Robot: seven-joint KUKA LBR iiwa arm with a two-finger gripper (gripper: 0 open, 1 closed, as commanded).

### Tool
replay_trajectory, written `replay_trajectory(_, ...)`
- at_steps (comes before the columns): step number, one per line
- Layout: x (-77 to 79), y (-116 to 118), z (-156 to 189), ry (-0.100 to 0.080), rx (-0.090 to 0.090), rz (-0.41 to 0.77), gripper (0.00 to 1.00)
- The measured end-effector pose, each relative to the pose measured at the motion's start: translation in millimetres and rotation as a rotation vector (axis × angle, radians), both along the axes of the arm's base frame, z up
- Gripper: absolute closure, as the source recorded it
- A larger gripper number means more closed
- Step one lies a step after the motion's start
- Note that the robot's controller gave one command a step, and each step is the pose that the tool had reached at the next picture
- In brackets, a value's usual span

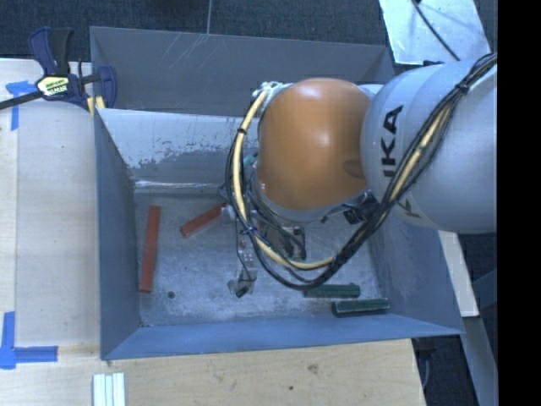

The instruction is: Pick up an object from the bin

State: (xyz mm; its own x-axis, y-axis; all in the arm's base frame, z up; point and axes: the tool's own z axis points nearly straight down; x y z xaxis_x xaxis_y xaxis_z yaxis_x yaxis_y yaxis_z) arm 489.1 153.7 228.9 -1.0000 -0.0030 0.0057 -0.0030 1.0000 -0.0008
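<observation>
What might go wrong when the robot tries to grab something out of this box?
The claw hangs over a bare patch of floor in the grey metal bin, apart from every piece, so it may grab nothing. The thin dark green stick lies close by the front wall, so the claw might bump that wall reaching for it. The long flat reddish-brown stick lies near the left wall, probably awkward too.

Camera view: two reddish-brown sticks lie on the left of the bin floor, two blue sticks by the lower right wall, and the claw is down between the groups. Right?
Colour is wrong: the camera view shows the upper right stick and lower right stick dark green, not blue. The long reddish-brown stick, short reddish-brown stick and claw are as you say.
</observation>
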Motion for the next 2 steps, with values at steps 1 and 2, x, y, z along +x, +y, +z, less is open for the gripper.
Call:
replay_trajectory(1,38.4,-73,-163,-0.002,-0.001,-0.045,0.00)
replay_trajectory(2,61.1,-151,-93,-0.015,-0.002,-0.204,0.00)
